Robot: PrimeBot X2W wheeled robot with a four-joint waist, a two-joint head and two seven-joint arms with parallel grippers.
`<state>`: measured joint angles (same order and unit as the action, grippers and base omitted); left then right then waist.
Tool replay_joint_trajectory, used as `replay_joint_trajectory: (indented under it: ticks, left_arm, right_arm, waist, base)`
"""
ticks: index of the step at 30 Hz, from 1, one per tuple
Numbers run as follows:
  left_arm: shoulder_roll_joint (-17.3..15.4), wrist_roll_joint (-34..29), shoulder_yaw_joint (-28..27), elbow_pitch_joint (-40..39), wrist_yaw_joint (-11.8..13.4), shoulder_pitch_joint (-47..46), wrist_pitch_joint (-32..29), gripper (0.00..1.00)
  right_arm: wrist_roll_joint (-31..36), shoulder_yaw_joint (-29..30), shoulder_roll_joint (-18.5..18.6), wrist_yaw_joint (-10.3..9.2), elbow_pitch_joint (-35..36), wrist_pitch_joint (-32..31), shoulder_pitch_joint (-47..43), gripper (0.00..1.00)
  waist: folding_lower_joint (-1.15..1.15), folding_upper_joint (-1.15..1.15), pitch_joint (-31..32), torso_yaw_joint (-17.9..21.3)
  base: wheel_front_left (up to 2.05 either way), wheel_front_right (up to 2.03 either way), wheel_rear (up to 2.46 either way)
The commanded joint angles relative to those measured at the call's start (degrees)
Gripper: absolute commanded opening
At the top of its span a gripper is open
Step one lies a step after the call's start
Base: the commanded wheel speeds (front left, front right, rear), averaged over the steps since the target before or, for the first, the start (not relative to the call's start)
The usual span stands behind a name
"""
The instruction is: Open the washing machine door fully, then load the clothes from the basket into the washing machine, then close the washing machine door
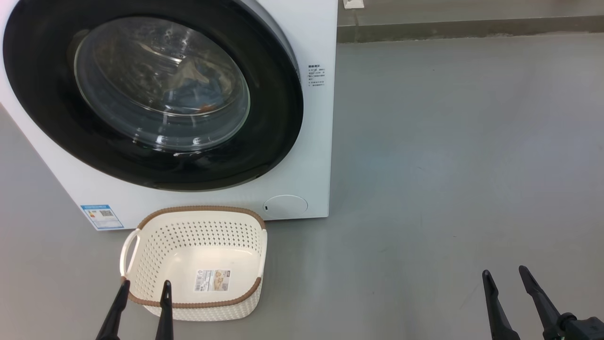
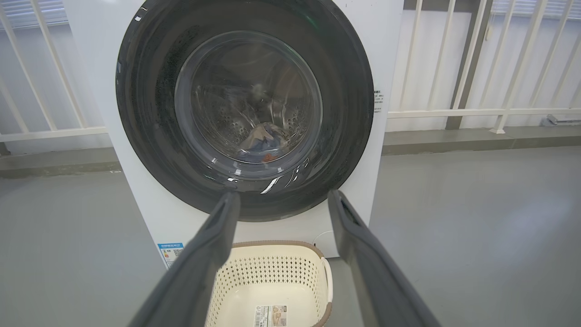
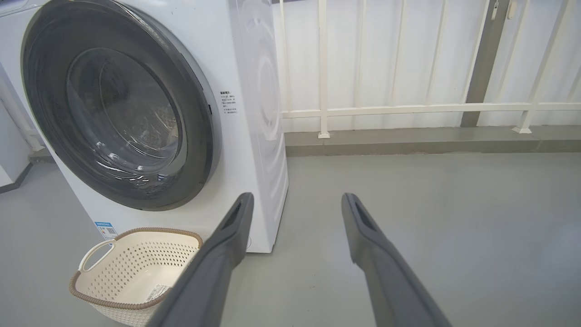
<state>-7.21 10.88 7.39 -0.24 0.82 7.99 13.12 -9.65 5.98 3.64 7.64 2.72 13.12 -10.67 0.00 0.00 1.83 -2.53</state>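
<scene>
Hovering: left gripper [image 1: 146,283] at the basket's [image 1: 198,208] near rim, right gripper [image 1: 504,270] well to its right; both spread wide, empty.

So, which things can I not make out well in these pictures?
The clothes, left wrist view: behind the washing machine door's reflecting glass; their number is unclear.
The washing machine, head view: its top is cut off by the upper edge.
The blue label and the basket's sticker, head view: print too small to read.
The basket, left wrist view: its near end is cut off by the bottom edge.
</scene>
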Motion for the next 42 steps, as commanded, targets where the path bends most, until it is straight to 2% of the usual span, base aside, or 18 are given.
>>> replay_joint_trajectory:
  ticks: [1, 11, 12, 17, 22, 26, 42]
  left_arm:
    - [-0.90, 0.75, -1.79, -1.54, 0.43, -1.79, 0.00, 1.00]
    - [-1.10, 0.97, -1.48, -1.29, 0.77, -1.92, 0.11, 1.00]
    - [-0.14, 0.74, 0.32, 0.02, 0.28, -0.01, 0.00, 0.00]
    - [0.61, 2.32, 0.41, 1.42, 0.12, 0.14, -0.25, 0.00]
    - [0.64, 5.73, -0.08, 1.87, -0.21, -0.37, -0.97, 0.00]
    - [0.67, 8.37, -0.44, 2.36, -0.47, -0.87, -1.52, 0.00]
    - [0.91, 18.95, -1.96, 4.29, -1.60, -2.85, -3.78, 0.00]
  right_arm:
    - [0.41, -1.27, 0.67, -0.15, 1.48, -0.01, 0.49, 1.00]
    - [0.57, -1.33, 0.48, -0.15, 1.76, -0.24, 0.46, 1.00]
    - [-0.01, 0.01, -0.04, 0.00, 0.09, -0.26, -0.04, 0.00]
    - [-1.52, -0.13, -0.20, 0.00, -2.04, -0.47, 0.08, 0.00]
    - [-5.04, -0.23, -0.08, -0.01, -2.56, -1.18, 0.71, 0.00]
    - [-7.78, -0.33, 0.01, -0.01, -3.13, -1.71, 1.30, 0.00]
    - [-18.66, -0.64, 0.22, -0.03, -5.10, -3.88, 3.54, 0.00]
  waist:
    - [0.00, 0.00, 0.05, 0.02]
    - [0.00, 0.00, 0.18, 0.13]
    - [0.00, 0.00, 0.18, 0.13]
    - [0.01, 0.00, 0.15, 0.17]
    - [0.12, 0.00, 0.19, 0.28]
    - [0.01, 0.00, 0.02, 0.36]
    - [0.00, 0.00, -0.29, 0.66]
  base:
    - [0.00, 0.00, 0.00]
    - [0.00, 0.00, 0.00]
    - [0.00, 0.00, 0.00]
    - [0.00, 0.00, 0.00]
    - [0.00, 0.00, 0.00]
    - [0.00, 0.00, 0.00]
    - [0.00, 0.00, 0.00]
